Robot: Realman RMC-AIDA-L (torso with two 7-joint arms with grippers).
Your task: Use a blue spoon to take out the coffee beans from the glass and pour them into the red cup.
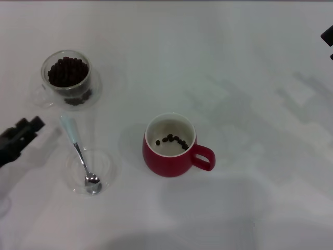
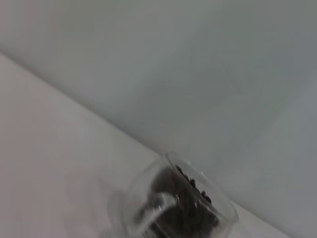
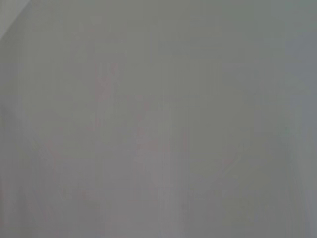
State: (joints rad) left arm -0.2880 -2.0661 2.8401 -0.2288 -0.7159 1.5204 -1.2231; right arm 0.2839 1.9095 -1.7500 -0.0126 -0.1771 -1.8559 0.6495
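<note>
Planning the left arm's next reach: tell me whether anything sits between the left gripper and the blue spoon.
Nothing visible does. The left gripper sits at the table's left edge, and only bare table separates it from the blue spoon, whose handle points up toward it while its bowl rests in the shallow glass dish. The glass stands farther back, off that line.

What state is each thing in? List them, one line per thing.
glass: upright, nearly full of coffee beans.
red cup: upright, a few beans at the bottom.
blue spoon: lying untouched, bowl resting in the shallow glass dish.
left hand: at the table's left edge, apart from the spoon, holding nothing.
right hand: parked at the far right edge.
</note>
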